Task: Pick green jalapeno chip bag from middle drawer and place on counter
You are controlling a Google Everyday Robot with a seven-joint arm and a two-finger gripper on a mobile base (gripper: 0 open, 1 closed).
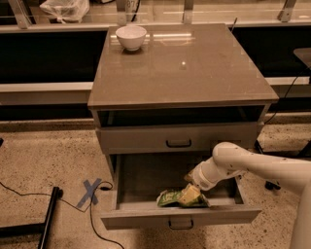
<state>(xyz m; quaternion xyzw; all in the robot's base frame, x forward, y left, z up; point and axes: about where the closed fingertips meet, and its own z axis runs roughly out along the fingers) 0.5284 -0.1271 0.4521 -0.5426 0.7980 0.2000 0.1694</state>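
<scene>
The gripper (191,184) is low in the open middle drawer (141,182), at the chip bag (181,198) by the front panel, with bare tray to its left, the closed upper drawer (146,138) above the tray's back, and the counter (194,68) bare except for a bowl (131,36) at the far left corner.

Place: a robot test area, more lab than home.
Floor: speckled hard floor (43,160), with a blue tape cross (90,191) at 9 o'clock from the open drawer (146,177).
Wiring: a black cable (29,194) lies loose beside the cross; a black stand (46,224) at 8 o'clock.
Furniture: one free-standing grey cabinet (141,138), its tabletop (194,73) bearing a white bowl (131,36) at 11 o'clock.
Backdrop: metal posts (187,9) on a long ledge at 12 o'clock.
Hand: the hand (192,184) of a white arm is down in the drawer, at 5 o'clock, touching a bag (170,198).
</scene>
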